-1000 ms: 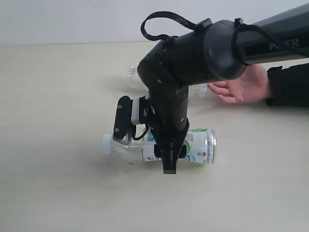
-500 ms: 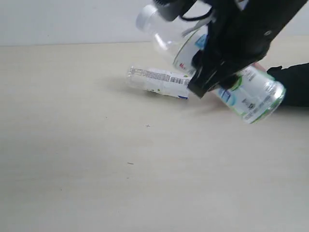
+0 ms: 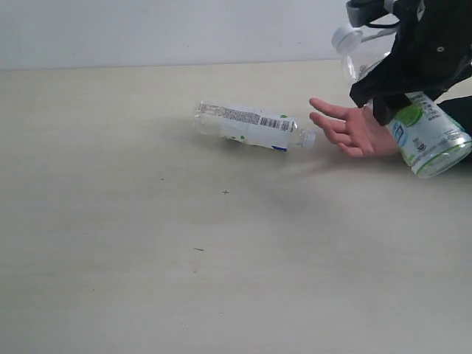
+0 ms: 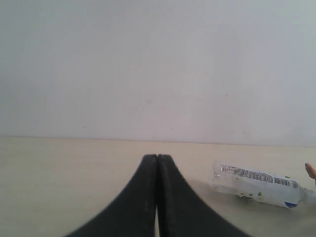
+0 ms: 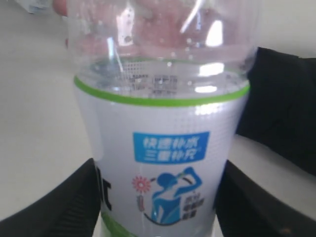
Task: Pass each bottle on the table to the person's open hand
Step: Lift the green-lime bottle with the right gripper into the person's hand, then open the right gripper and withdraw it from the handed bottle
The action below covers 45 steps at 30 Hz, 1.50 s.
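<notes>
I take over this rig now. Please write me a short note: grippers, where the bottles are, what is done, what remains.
The left gripper is shut and empty.
The right gripper is shut on the green-label bottle, tilted in the air beside the person's open hand.
The barcode bottle lies on its side on the table, near that hand's fingertips.
Done: green-label bottle is off the table.
Left: release it into the hand, then hand over the barcode bottle. No other bottles in view.
</notes>
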Each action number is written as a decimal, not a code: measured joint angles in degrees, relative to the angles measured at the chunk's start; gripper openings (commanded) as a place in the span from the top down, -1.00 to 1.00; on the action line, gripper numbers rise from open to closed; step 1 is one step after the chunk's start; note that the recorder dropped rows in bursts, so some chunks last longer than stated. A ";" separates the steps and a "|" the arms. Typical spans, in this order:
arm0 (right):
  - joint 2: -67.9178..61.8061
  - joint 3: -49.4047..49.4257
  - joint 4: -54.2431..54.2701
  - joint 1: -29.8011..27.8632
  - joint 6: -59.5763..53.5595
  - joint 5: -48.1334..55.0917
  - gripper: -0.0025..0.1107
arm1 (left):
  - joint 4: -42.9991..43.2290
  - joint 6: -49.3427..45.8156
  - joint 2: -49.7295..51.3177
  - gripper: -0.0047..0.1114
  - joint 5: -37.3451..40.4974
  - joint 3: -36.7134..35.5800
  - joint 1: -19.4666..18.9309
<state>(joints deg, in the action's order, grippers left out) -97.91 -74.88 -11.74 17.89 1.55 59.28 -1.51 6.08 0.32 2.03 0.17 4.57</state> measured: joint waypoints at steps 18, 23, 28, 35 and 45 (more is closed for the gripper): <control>-20.42 -17.60 3.06 -1.83 5.20 -2.79 0.96 | 0.00 0.00 0.00 0.92 0.00 0.00 0.00; -21.90 -17.69 1.47 -1.83 7.04 -2.42 0.96 | 0.00 0.00 0.00 0.92 0.00 0.00 0.00; -22.07 -17.81 1.26 -1.83 7.51 -2.28 0.83 | 0.00 0.00 0.00 0.92 0.00 0.00 0.00; -22.07 -17.81 1.07 -1.83 8.46 -2.28 0.48 | 0.00 0.00 0.00 0.92 0.00 0.00 0.00; -22.07 -17.81 0.88 -1.83 9.07 -1.36 -0.73 | 0.00 0.00 0.00 0.92 0.00 0.00 0.00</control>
<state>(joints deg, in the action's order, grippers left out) -119.98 -92.69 -10.86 16.06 10.63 57.92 -1.51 6.08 0.32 2.03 0.17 4.57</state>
